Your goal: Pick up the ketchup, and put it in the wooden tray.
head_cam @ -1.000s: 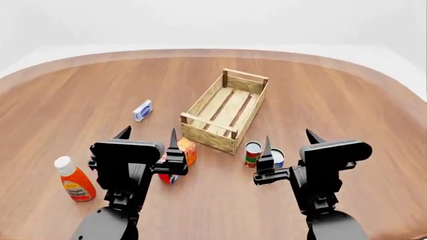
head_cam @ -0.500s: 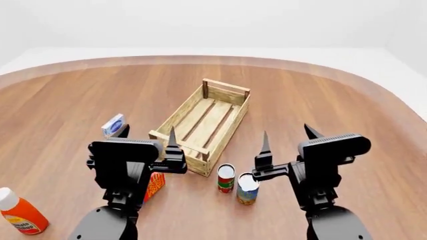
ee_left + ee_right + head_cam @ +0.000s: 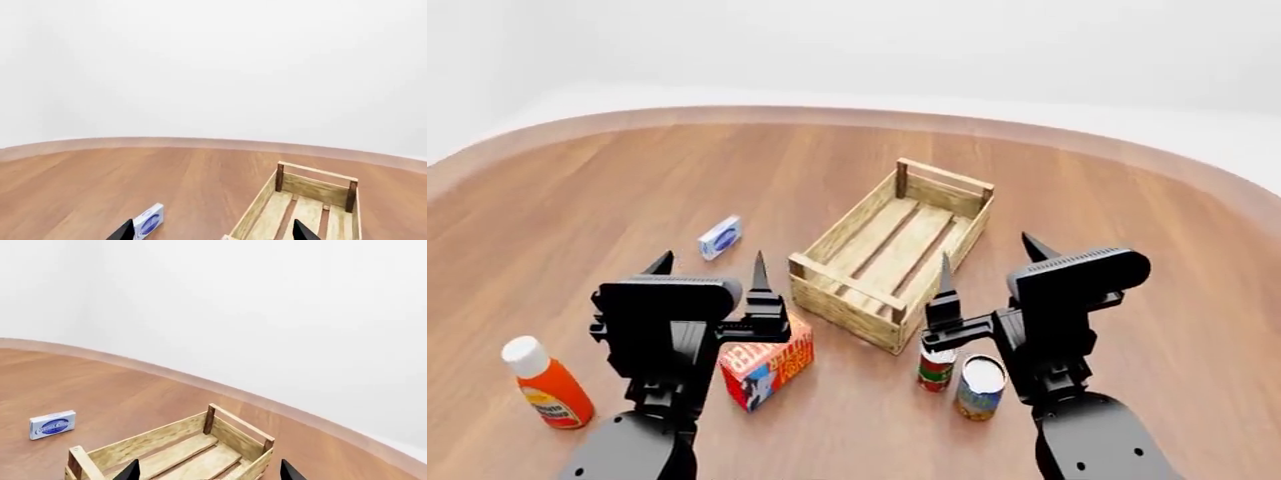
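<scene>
The ketchup (image 3: 547, 384), an orange-red bottle with a white cap, stands at the near left of the table, left of my left arm. The wooden tray (image 3: 894, 252) sits mid-table, empty; it also shows in the left wrist view (image 3: 303, 210) and the right wrist view (image 3: 177, 447). My left gripper (image 3: 709, 270) is open and empty, held above the table right of the ketchup. My right gripper (image 3: 984, 265) is open and empty, near the tray's near right side. Only the fingertips (image 3: 124, 231) show in the left wrist view, and likewise in the right wrist view (image 3: 131, 471).
A red-and-yellow butter box (image 3: 767, 361) lies between my arms, in front of the tray. Two small cans (image 3: 936, 368) (image 3: 978, 386) stand by my right arm. A small blue-and-white box (image 3: 719, 237) lies left of the tray, also in the left wrist view (image 3: 148, 221).
The head view has swung: the ketchup and tray shifted left and down, then back right. Both grippers stay open and empty in front of the camera.
</scene>
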You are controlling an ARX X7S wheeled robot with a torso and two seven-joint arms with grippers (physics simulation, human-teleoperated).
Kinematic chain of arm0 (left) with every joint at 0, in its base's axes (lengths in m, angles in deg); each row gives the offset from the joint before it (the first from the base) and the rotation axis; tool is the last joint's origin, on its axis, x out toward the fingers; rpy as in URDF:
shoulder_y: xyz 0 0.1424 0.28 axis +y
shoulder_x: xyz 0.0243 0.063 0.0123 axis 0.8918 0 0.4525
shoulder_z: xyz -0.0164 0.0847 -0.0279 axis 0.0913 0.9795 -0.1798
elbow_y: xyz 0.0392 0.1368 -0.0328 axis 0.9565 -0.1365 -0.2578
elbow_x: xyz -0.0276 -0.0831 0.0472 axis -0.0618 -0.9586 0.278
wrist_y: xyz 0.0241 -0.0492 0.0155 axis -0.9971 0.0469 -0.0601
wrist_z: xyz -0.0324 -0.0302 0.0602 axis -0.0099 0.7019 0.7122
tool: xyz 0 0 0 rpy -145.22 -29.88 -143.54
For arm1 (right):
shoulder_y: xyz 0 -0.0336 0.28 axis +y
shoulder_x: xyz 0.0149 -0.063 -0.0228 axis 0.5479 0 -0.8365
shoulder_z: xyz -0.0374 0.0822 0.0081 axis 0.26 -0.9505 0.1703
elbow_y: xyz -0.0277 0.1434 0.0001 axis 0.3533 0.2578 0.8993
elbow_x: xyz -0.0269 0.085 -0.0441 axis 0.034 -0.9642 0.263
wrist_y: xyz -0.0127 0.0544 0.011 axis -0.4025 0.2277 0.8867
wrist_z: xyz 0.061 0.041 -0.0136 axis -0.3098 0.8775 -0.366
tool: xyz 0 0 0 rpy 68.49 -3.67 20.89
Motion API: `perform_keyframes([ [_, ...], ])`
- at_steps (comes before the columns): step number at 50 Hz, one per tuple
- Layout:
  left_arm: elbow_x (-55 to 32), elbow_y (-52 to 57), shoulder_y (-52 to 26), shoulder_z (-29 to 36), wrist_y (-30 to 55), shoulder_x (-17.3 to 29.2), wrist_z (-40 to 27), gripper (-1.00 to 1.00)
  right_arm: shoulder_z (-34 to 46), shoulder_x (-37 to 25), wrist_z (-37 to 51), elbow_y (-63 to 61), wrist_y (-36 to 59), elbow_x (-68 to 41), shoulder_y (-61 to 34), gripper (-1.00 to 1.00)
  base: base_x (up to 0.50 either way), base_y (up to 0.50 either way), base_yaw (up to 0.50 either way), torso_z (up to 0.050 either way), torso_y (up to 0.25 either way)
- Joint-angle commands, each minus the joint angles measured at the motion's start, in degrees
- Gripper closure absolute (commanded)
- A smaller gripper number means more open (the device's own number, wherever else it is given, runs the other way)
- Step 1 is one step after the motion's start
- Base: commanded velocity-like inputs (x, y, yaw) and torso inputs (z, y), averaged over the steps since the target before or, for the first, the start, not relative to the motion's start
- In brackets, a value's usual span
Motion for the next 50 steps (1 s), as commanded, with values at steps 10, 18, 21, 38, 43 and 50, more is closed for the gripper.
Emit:
perform_keyframes([
  [10,-0.9,-0.4,0.2,0.0,-0.3,0.6,-1.1,-1.00,0.6,-0.8,0.1,-0.9,0.5,-0.6,0.2,-1.00,0.00,0.00,0.50,0.000,0.000],
  [18,-1.2,-0.6,0.1,0.1,-0.5,0.9,-1.5,-1.00,1.0,-0.6,0.3,0.3,0.0,-0.7,-0.5,-1.00,0.00,0.00,0.50,0.000,0.000],
  [21,-1.3,-0.8,0.0,0.1,-0.6,0.9,-1.6,-1.00,1.2,-0.5,0.3,1.1,-0.2,-0.6,-1.0,-1.00,0.00,0.00,0.50,0.000,0.000],
  [38,-1.7,-0.9,-0.6,0.5,-0.8,1.4,-2.3,-1.00,1.9,-0.8,1.6,1.0,2.0,-0.1,-1.9,-1.00,-0.01,0.02,0.09,0.000,0.000],
  [43,-1.9,-0.9,-0.7,0.8,-0.8,1.5,-2.4,-1.00,1.3,-0.7,1.7,0.5,2.3,-0.8,-1.4,-1.00,0.03,-0.11,0.00,0.000,0.000],
  [50,-2.0,-1.1,-0.9,1.0,-0.9,1.7,-2.7,-1.00,1.3,-0.8,1.6,0.4,2.5,-1.3,-1.3,-1.00,0.09,-0.32,0.00,0.000,0.000],
])
